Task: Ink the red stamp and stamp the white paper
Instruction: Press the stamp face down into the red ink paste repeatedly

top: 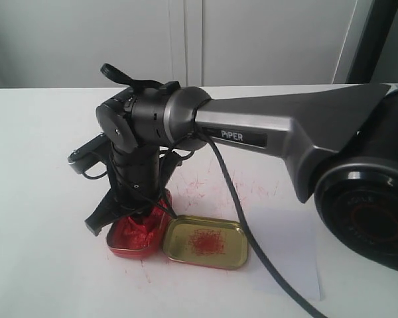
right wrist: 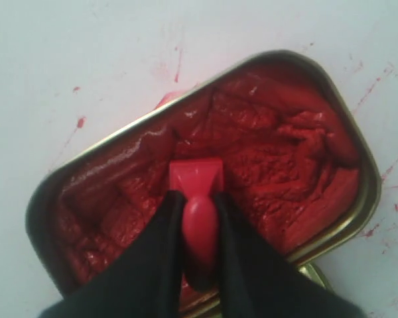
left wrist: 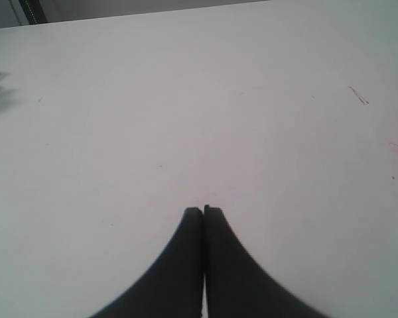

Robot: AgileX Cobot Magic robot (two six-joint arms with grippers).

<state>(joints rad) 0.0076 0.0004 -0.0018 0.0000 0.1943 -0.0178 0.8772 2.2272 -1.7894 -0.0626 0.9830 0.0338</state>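
Right jaws clamped — left jaws pressed together.

One red stamp (right wrist: 196, 177), one ink tin (top: 125, 251) (paste-filled), one lid (top: 180, 237), one white paper (top: 288, 255).

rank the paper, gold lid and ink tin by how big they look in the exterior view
1. paper: largest, though the arm's cable crosses it.
2-3. gold lid and ink tin: they look about alike. The arm hides part of the tin, so these two stay unranked.
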